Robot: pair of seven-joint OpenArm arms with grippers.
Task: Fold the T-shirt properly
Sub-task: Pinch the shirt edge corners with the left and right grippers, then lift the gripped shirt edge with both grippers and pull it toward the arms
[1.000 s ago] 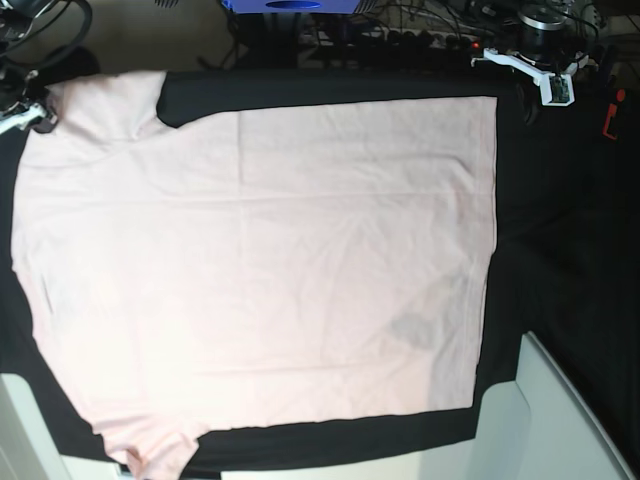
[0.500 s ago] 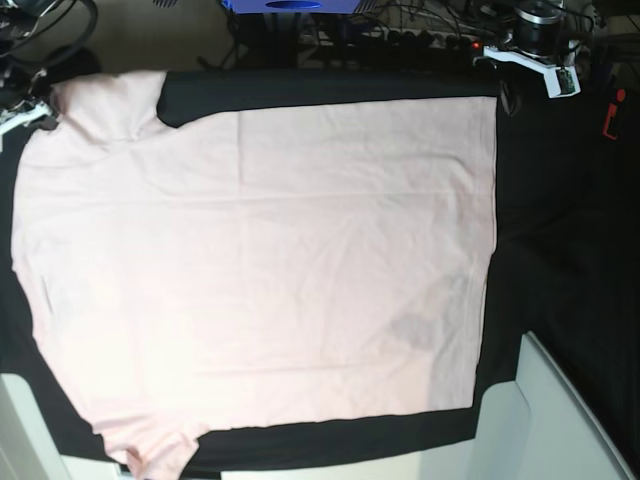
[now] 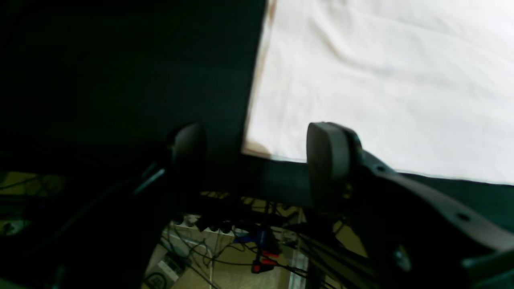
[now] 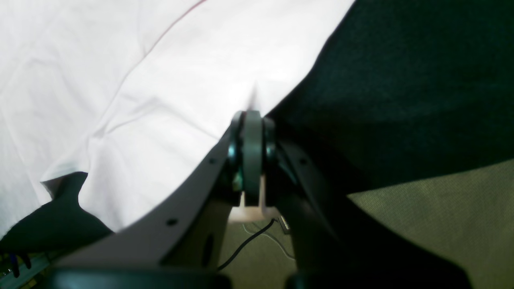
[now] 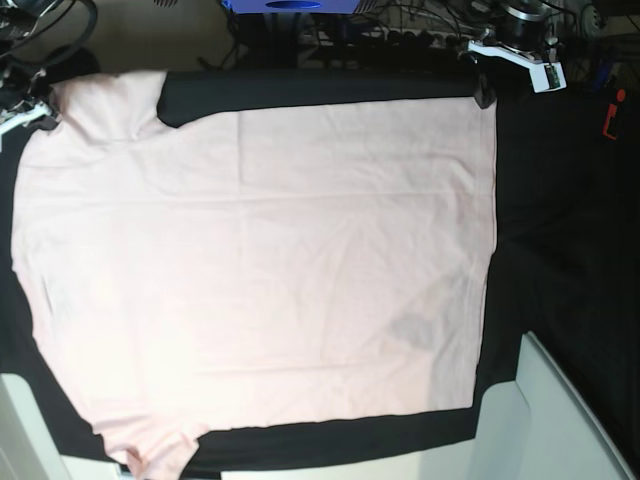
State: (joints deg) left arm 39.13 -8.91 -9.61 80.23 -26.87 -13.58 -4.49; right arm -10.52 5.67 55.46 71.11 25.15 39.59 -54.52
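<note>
The pale pink T-shirt (image 5: 260,260) lies spread flat, plain side up, on the black table cloth (image 5: 570,220). One sleeve points to the top left, the other to the bottom left, and the straight hem runs down the right side. My left gripper (image 5: 487,88) hovers at the hem's far corner. In the left wrist view the left gripper (image 3: 257,152) is open, with that corner of the T-shirt (image 3: 381,80) between its fingers (image 3: 325,160). My right gripper (image 4: 251,120) is shut on the T-shirt (image 4: 140,100) at its edge, where the fabric tents up. The right gripper (image 5: 40,112) sits by the top-left sleeve.
White boxes stand at the bottom right (image 5: 550,420) and bottom left (image 5: 20,430). Cables and a power strip (image 5: 400,35) lie beyond the far edge of the table. A blue object (image 5: 290,5) sits at the top and a small orange-red object (image 5: 612,115) at the right.
The left gripper has opened and moved left, from beyond the cloth's far right to the hem's far corner. The right gripper has stayed by the sleeve.
</note>
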